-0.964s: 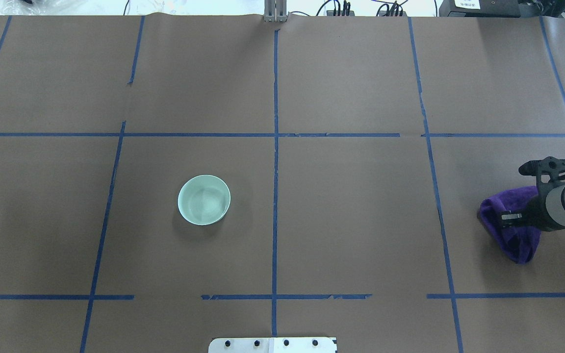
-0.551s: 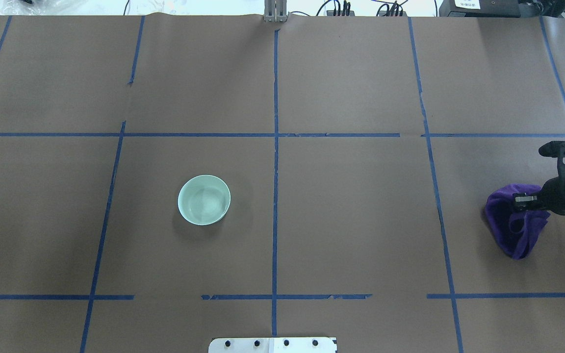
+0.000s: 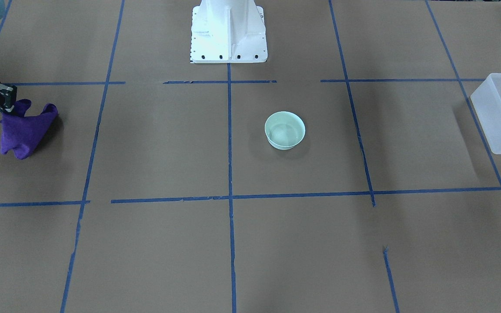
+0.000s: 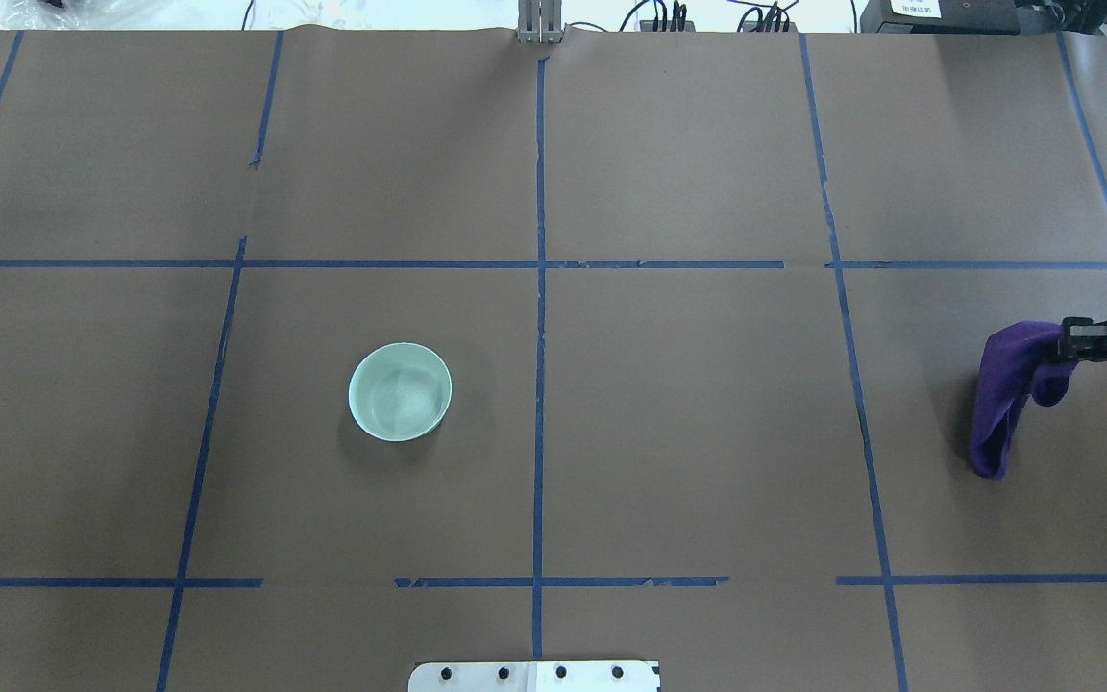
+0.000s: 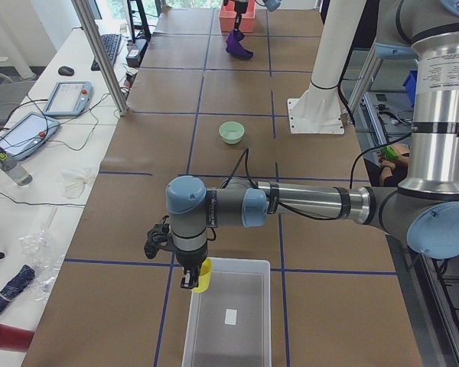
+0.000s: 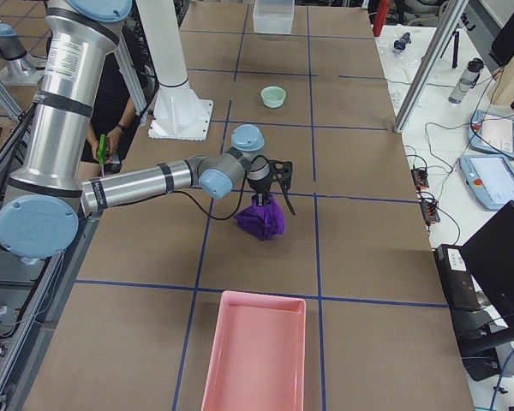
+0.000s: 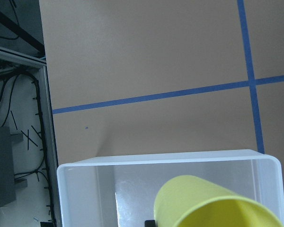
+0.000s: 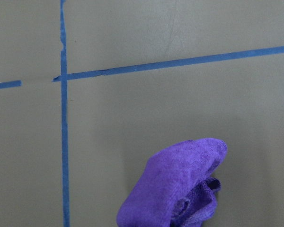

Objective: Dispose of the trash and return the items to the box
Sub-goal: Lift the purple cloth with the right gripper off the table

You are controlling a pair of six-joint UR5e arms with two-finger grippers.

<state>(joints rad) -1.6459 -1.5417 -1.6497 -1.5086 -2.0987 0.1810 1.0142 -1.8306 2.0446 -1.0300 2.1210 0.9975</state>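
My left gripper is shut on the yellow cup and holds it over the near end of the frosted box. The left wrist view shows the cup above the box's rim. The mint-green bowl stands upright and empty in the middle of the table, far from both grippers; it also shows in the front view. My right gripper is shut on the purple cloth, which hangs from it at the table's right end.
A pink tray lies beyond the cloth at the table's right end. The white robot base stands at the table's middle edge. Blue tape lines cross the brown table cover. Operator desks with tablets and cables line the far side.
My right gripper has moved right and away from the robot with the purple cloth, lifting it so it hangs longer and narrower. The bowl has not moved.
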